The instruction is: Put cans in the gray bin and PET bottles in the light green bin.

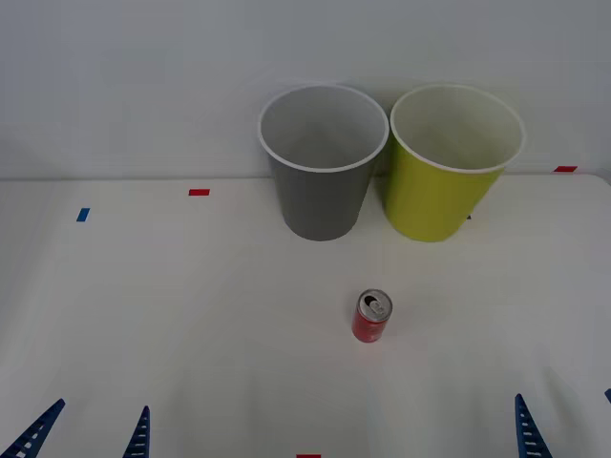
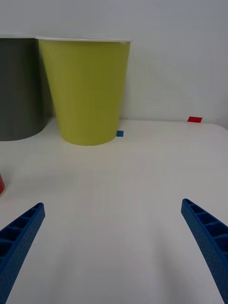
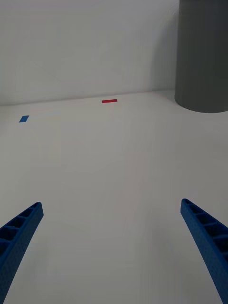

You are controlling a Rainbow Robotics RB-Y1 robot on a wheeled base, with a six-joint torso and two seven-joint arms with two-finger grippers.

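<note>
Right gripper gapes near upright red silver-topped can

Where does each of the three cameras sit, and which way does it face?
Front view: above the arms, looking forward and down at the white table; red can before the gray bin and light green bin; blue fingertips of both grippers at the bottom edge.
Right wrist view: low over the table, facing the light green bin; right gripper open.
Left wrist view: low, facing the back wall, gray bin at the right edge; left gripper open.
Shared: both wrist views show the gray bin.
</note>
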